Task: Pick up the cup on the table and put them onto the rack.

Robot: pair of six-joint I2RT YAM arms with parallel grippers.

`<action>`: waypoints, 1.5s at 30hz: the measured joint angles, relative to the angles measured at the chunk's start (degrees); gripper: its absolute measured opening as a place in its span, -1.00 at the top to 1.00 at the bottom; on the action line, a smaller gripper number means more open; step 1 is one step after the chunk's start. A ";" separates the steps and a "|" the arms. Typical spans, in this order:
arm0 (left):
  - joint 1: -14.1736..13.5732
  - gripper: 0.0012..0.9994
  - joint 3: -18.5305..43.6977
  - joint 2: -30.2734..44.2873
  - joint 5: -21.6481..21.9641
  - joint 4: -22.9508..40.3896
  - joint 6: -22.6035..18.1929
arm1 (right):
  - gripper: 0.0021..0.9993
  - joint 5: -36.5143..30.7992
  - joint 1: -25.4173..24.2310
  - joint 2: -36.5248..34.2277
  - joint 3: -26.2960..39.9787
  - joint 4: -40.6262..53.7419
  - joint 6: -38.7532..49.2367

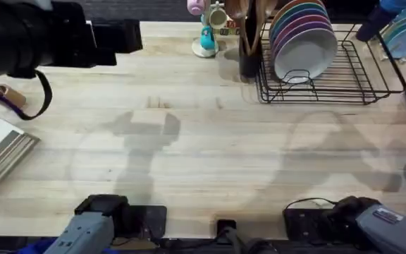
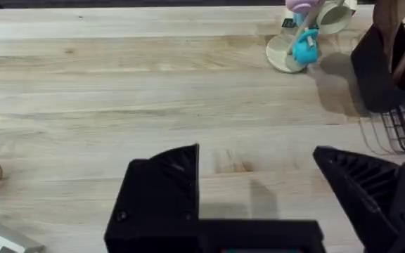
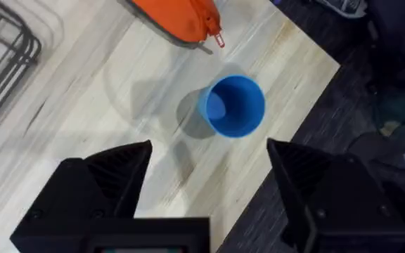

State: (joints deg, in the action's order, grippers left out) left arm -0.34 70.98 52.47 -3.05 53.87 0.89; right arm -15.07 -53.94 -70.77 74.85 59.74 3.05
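- Right gripper hangs above the table with its two black fingers spread wide and nothing between them.
- Just ahead of that gap, the cup stands upright on the wood, mouth up, clear of both fingers and close to the table's edge.
- Beyond the cup, farther from the fingers, lies an orange object with a small red tab; it does not touch the cup.
- Off to one side of the right gripper, black wires of the rack show at the corner of the wrist view.
- Left gripper also stands wide open and empty, over bare planks.
- Far ahead of the left gripper sits a cream mug stand with a pink mug and a cream mug, and beside it a dark utensil holder.
- From overhead, the rack holds a row of upright plates at the far right of the table.
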 joint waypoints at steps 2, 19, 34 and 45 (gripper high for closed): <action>0.00 -0.99 0.00 0.00 0.00 0.00 0.00 | -0.99 0.49 -0.95 -0.90 0.00 -0.52 0.01; 0.00 -0.99 0.00 0.00 0.00 0.00 0.00 | -0.99 3.41 -1.55 -11.71 -0.56 -3.17 0.02; 0.00 -0.99 0.00 0.00 -0.02 0.00 0.00 | -0.99 4.22 -1.63 -14.11 -7.59 -8.98 0.02; 0.00 -0.99 0.00 0.00 -0.04 0.00 0.00 | -0.99 4.22 -1.63 -14.11 -12.24 -14.88 0.02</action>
State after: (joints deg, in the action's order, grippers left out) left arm -0.34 70.98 52.47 -3.09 53.87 0.89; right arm -10.85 -55.57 -84.88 62.61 44.86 3.07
